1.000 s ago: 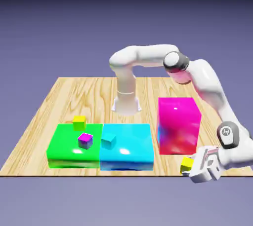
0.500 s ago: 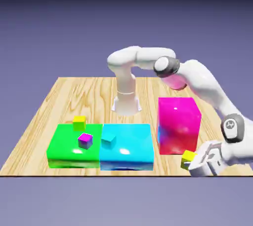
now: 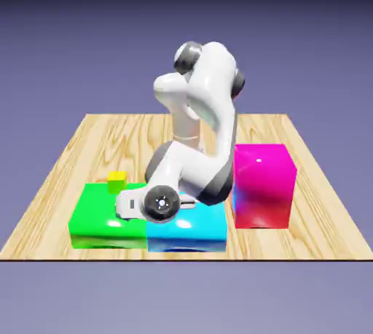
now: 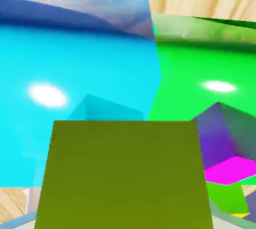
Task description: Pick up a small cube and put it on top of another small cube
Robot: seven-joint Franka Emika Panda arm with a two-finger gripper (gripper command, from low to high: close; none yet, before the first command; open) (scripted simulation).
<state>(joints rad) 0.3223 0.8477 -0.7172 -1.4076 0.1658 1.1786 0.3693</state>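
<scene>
Small yellow cube in the gripper, over the green and blue blocks

The gripper (image 4: 124, 220) is closed on a small cube (image 4: 125, 173), a yellow one that looks dark olive in the hand view. The jaws stand only as far apart as the cube is wide, one fingertip to each side of it. In the exterior view the robot's hand hides this cube, so its exact height above the blocks cannot be told

The other small yellow cube (image 3: 117, 181) sits at the far edge of the large green block (image 3: 95, 216), on the exterior view's left. Whether it rests on the block or just behind it cannot be told. It is apart from the held cube, and the hand is to its right and nearer

The green block and the large blue block (image 3: 204, 234) lie side by side on the wooden table (image 3: 55, 179), green to the exterior view's left and blue to its right. A small purple cube (image 4: 232, 145) shows over the green block in the hand view, and a small teal cube (image 4: 107, 108) over the blue one; the hand and arm (image 3: 211, 92) cover both in the exterior view. The purple cube shows between the held cube and the other yellow one in the hand view, with only part of that yellow cube in sight. Farther to the exterior view's right stands a tall pink block (image 3: 264, 187), just beside the blue one and higher than it
</scene>
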